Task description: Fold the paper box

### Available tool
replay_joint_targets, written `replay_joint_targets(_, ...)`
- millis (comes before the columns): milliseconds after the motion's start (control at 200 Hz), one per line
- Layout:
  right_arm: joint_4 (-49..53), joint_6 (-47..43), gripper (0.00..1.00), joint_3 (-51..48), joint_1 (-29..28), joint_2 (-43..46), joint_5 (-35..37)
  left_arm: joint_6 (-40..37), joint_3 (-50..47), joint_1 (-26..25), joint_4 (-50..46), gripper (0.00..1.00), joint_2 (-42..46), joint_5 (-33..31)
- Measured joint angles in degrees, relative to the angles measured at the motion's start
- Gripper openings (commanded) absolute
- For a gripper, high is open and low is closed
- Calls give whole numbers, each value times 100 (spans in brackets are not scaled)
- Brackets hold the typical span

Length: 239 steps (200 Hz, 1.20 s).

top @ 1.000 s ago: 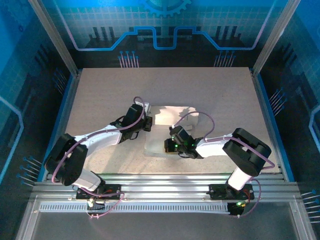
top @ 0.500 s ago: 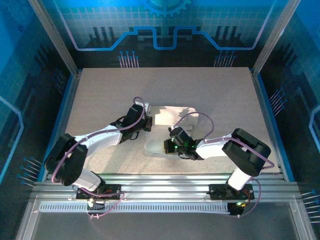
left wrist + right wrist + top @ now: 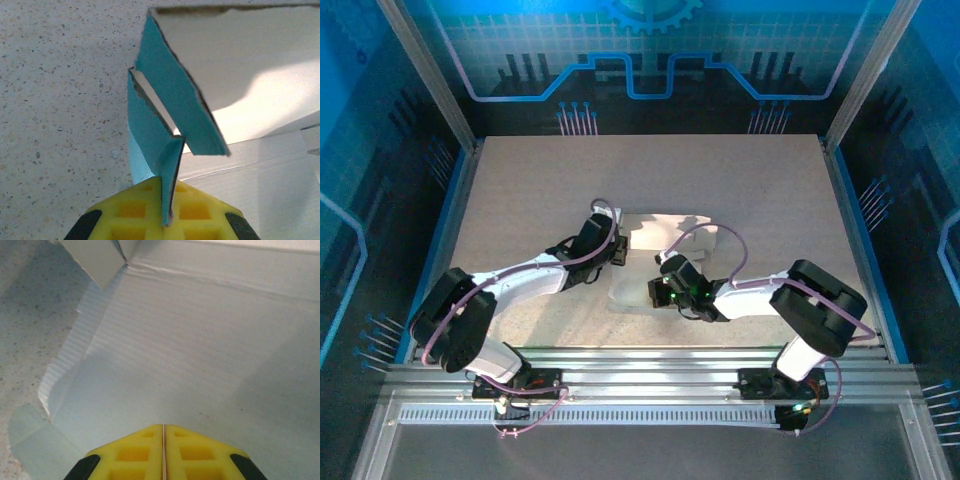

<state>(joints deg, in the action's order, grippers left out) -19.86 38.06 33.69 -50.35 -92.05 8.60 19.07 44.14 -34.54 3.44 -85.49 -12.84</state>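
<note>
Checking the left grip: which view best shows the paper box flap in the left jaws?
Left wrist: the paper box's blue flap runs edge-on into the shut left jaws. Top external shows the box as a pale sheet, too small to judge the grip. Right wrist shows its pale inner panel.

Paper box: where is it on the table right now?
In the top view the paper box lies mid-way across the table; the left pincer pinches a blue flap on its left side, and the right pincer is at its near edge.
</note>
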Motion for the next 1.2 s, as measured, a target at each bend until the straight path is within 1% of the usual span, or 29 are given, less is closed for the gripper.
replay_joint_targets(150,-13,-476,17,0,0,326,-28,35,-9,-33,7,0,4,-74)
replay_joint_targets(305,247,-1139,28,26,0,914,-127,33,-122,-68,61,0,76,-87)
replay_joint_targets(400,793,-1692,34,236,15,1316,-190,31,-162,-87,70,0,105,-90)
replay_joint_targets(495,1432,-2262,39,656,76,1593,-302,7,-188,-94,94,0,118,-87)
replay_joint_targets(530,1698,-2481,41,859,125,1665,-330,-4,-199,-96,103,0,125,-87)
replay_joint_targets(620,2413,-3003,47,1456,291,1753,-422,-52,-256,-101,153,0,153,-87)
replay_joint_targets(680,2894,-3305,54,1919,444,1744,-501,-101,-291,-103,188,0,168,-85)
replay_joint_targets(806,3871,-3934,65,3032,881,1502,-787,-146,-328,-127,262,0,173,-85)
replay_joint_targets(891,4476,-4339,69,3899,1126,1054,-940,-164,-350,-127,308,0,173,-85)
replay_joint_targets(1071,5466,-4942,70,5101,1445,83,-1340,-264,-382,-131,376,0,173,-81)
replay_joint_targets(1141,5713,-5097,70,5342,1486,-223,-1458,-275,-396,-131,422,0,166,-61)
replay_joint_targets(1196,5849,-5169,68,5431,1519,-407,-1580,-291,-424,-131,466,0,166,-42)
